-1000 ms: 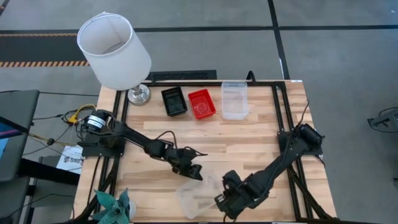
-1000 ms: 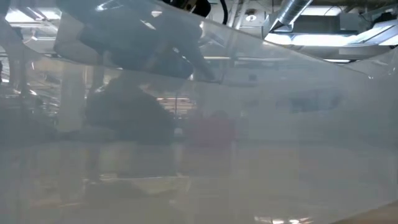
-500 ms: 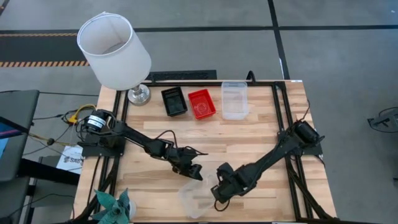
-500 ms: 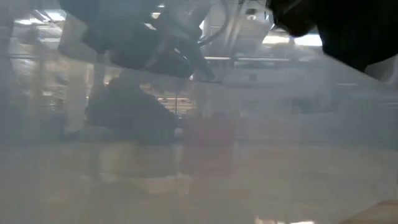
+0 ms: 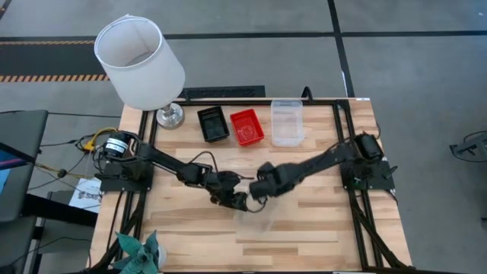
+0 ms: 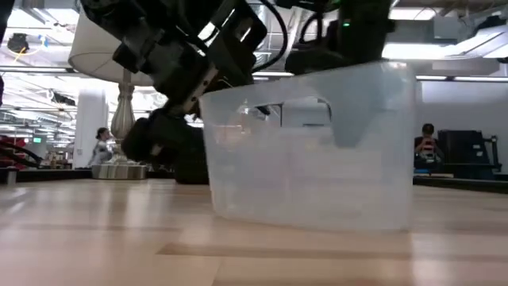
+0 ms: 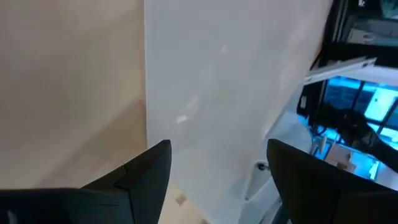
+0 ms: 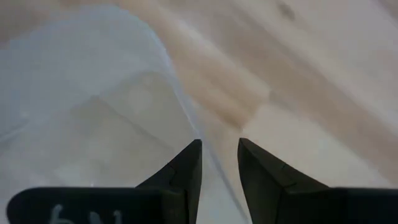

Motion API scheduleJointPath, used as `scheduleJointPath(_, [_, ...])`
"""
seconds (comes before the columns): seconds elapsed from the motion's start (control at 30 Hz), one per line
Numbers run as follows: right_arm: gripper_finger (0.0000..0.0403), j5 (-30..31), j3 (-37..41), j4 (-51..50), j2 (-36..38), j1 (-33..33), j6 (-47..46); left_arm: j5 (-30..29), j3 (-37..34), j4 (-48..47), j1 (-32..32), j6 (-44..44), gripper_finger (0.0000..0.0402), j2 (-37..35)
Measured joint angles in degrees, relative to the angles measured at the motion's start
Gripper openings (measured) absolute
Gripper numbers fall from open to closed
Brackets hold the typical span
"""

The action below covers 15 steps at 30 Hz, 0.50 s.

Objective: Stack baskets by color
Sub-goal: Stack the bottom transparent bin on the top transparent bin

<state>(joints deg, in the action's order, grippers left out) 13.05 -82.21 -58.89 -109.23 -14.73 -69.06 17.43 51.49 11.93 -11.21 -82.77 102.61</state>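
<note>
Moving clear basket point(image 6: 313, 147) from near edge to table centre, right tool point(image 8: 219, 163) part open around its wall; left tool point(image 7: 217, 171) spread.

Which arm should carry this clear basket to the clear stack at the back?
Right. The right gripper is part open around the wall of the clear basket, and the clear stack sits on its side. The left gripper is open beside the basket.

Grey floor point(image 5: 426, 68) — striped tape point(image 5: 46, 78); perhaps ceiling ducts point(image 6: 444, 22).
</note>
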Motion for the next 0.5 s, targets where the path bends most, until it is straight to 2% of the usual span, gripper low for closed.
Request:
scheduleJointPath(0.17, [0.0123, 1.11, 0.00, 0.25, 4.70, 4.82, 7.64, 2.07, 0.04, -0.98, 2.07, 3.13, 0.0251, -2.14])
scheduleJointPath(0.27, [0.0123, 2.67, -0.01, -0.69, 9.43, 5.23, 7.79, 2.70, 0.06, -2.12, 3.28, 4.86, 0.0251, -4.44])
scheduleJointPath(0.37, [0.0123, 4.13, -0.04, -1.95, 14.12, 4.26, 5.48, 3.17, 0.06, -3.00, 4.64, 8.14, 0.0251, -7.39])
scheduleJointPath(0.5, [0.0123, 4.90, -0.09, -4.85, 18.49, 1.68, -2.00, 3.12, 0.06, -6.13, 5.98, 12.80, 0.0251, -13.26])
